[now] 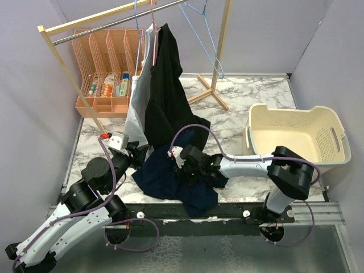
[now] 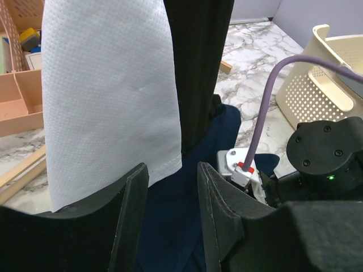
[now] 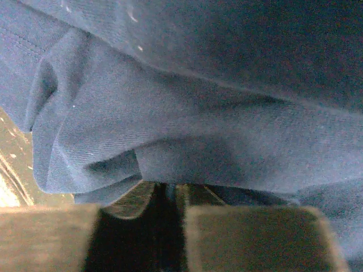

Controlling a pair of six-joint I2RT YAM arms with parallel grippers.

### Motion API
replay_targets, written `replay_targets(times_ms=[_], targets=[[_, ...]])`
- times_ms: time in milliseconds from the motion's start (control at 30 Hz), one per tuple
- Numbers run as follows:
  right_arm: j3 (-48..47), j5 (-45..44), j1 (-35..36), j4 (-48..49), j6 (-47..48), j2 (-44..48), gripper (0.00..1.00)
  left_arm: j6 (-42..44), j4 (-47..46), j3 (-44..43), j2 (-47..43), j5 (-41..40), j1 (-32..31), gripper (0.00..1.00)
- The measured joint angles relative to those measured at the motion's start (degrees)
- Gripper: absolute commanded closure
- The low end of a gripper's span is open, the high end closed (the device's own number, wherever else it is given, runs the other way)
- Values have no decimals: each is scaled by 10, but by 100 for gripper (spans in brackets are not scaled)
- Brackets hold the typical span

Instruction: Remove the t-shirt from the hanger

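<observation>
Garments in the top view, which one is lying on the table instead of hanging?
The navy garment, heaped on the marble table at the right pincer; the black garment and white garment both hang from the rail.

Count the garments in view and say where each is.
3. The white garment hangs from the rail; the black garment hangs beside it; the navy garment lies heaped on the table. Others may be hidden behind them.
</observation>
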State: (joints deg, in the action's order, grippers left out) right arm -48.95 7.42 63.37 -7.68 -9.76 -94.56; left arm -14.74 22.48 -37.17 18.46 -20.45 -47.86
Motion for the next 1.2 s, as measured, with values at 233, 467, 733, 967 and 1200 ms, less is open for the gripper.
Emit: replay_targets(times_ms=[233, 467, 733, 967, 1200], targets=[[-2, -39, 4, -36, -74, 28, 99, 0, 1, 0, 0, -1, 0, 57], [-70, -124, -16, -193, -143, 195, 99, 0, 1, 0, 0, -2, 0, 57], [-243, -159, -149, -306, -168, 258, 99, 0, 2, 0, 0, -2, 0, 57], [-366, -278, -208, -410, -195, 249, 99, -2, 3, 0, 0, -2, 0, 57], [-460, -471, -215, -470, -204, 274, 99, -2, 3, 0, 0, -2, 0, 56]])
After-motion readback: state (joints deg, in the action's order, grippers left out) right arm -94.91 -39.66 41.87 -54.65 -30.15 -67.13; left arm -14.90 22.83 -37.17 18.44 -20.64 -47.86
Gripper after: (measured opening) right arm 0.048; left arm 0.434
